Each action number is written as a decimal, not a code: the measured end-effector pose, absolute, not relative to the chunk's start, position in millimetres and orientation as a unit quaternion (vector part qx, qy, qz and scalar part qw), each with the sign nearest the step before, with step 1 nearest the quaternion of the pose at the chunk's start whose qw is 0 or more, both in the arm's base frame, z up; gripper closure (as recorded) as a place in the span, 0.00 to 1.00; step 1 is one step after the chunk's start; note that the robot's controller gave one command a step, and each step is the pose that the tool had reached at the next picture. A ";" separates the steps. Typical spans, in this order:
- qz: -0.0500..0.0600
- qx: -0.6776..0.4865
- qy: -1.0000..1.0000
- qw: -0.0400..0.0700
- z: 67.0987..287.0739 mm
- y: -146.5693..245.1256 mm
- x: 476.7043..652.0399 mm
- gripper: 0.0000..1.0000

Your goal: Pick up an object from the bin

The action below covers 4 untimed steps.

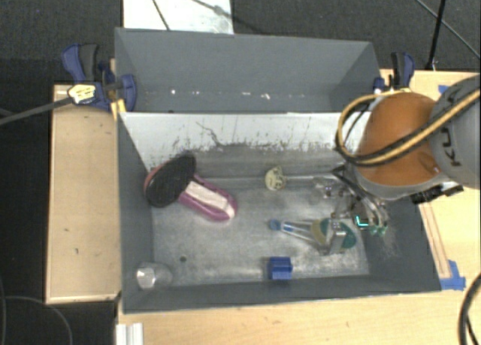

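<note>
Where the arm reaches in from the right, its orange cover (397,140) and looped cables (344,122) hide the wrist and much of the right side of the grey bin (240,73); the gripper (340,232) sits low over the floor near the right wall, in a tangle of metal and shadow. Whether it is open or closed, and whether it has hold of anything, I cannot tell. A dark teal shape (347,240) lies right at its tip; part of the tool or a loose thing, unclear.

Nearest thing: a slender clear stick with a blue end (289,228), flat on the right half of the floor, blue end pointing left; its right end runs in under the gripper and is lost there.

Others lie apart from it: small cream round piece (275,179) toward the back wall; blue block (279,267) by the front wall; black-headed brush with pink handle (192,192) at left, lying aslant; grey cylinder (146,276) in the front-left corner.
</note>
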<state>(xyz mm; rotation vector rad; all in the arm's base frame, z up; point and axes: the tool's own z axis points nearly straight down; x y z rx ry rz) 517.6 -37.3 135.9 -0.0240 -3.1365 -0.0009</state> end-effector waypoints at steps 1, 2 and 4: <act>-0.001 -0.020 -1.000 0.000 66.4 -32.6 553.8 0.00; 0.000 -0.019 -1.000 -0.002 70.3 -33.2 554.3 1.00; 0.001 0.157 -0.988 -0.003 173.8 -138.1 550.1 1.00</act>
